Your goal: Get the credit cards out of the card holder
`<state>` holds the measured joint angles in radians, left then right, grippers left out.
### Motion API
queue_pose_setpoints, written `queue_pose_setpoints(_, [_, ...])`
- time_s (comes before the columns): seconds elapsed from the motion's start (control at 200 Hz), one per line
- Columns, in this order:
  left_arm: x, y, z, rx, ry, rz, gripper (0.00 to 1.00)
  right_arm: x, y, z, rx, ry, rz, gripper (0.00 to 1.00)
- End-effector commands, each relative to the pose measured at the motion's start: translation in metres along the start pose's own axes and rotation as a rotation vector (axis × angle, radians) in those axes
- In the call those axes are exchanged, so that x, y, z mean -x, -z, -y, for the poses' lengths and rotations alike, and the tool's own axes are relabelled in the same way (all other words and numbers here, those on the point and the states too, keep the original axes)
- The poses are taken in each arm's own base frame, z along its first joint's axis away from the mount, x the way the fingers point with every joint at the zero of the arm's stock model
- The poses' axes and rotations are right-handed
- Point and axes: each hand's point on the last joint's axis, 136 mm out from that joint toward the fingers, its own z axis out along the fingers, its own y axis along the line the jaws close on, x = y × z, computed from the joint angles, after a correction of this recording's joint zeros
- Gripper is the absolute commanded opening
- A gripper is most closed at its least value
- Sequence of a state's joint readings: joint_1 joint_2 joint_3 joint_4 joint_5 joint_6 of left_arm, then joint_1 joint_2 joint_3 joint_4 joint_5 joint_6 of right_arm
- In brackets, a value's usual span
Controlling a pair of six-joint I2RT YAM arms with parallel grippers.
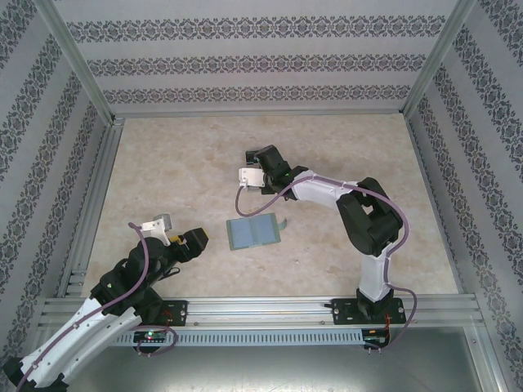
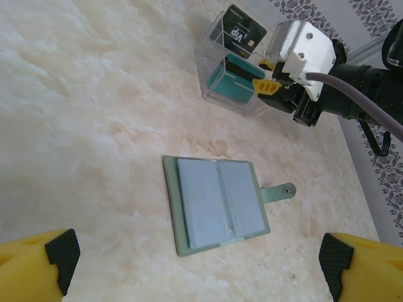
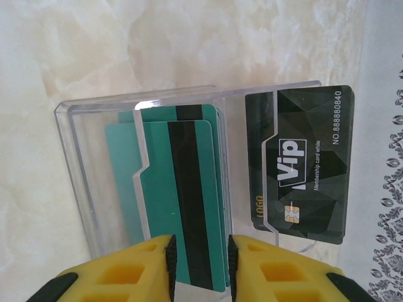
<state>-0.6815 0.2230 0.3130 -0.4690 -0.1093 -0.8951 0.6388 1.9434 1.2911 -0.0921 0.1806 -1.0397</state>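
Observation:
The card holder [image 2: 217,204] lies open and flat on the table [image 1: 255,232], its bluish-grey pockets up and its closure tab [image 2: 280,190] to the right. Several teal-green credit cards [image 3: 189,189] with a dark stripe lie in a clear tray [image 3: 69,163], and a black VIP card [image 3: 302,163] lies beside them. My right gripper [image 3: 199,264] hangs over the tray's near end, jaws a little apart and open, the teal cards showing through the gap. My left gripper [image 2: 198,264] stands wide open short of the holder, with nothing in it.
The clear tray [image 2: 208,82] sits just beyond the card holder, with the right gripper [image 2: 264,74] over its near end. The right arm [image 1: 359,212] arches over the table's right half. Patterned walls and aluminium rails [image 1: 90,212] close in the table.

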Motion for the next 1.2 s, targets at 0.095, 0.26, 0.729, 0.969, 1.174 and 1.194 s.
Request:
queue_pose_setpoints(0.095, [-0.003,0.000,-0.004,0.016,-0.002,-0.004,0.99,0.001,0.029,0.033,-0.096,-0.152,0.049,0.33])
queue_pose_setpoints(0.26, [0.000,-0.003,-0.003,0.044,-0.032,-0.011,0.99,-0.004,0.064,0.053,-0.165,-0.367,0.116,0.40])
queue_pose_setpoints(0.729, [0.039,-0.038,0.012,0.305,-0.208,-0.034,0.99,-0.088,0.171,0.058,-0.362,-1.169,0.314,0.98])
queue_pose_setpoints(0.969, [0.095,-0.068,0.017,0.545,-0.337,0.133,0.99,-0.174,0.192,0.027,-0.606,-1.393,0.244,0.98])
queue_pose_setpoints(1.174, [0.148,-0.120,-0.002,0.832,-0.612,0.080,0.99,-0.231,0.199,0.008,-0.758,-1.459,0.112,0.98])
queue_pose_setpoints(1.194, [0.154,-0.124,-0.008,0.865,-0.624,0.066,0.99,-0.234,0.200,0.007,-0.771,-1.459,0.101,0.98])
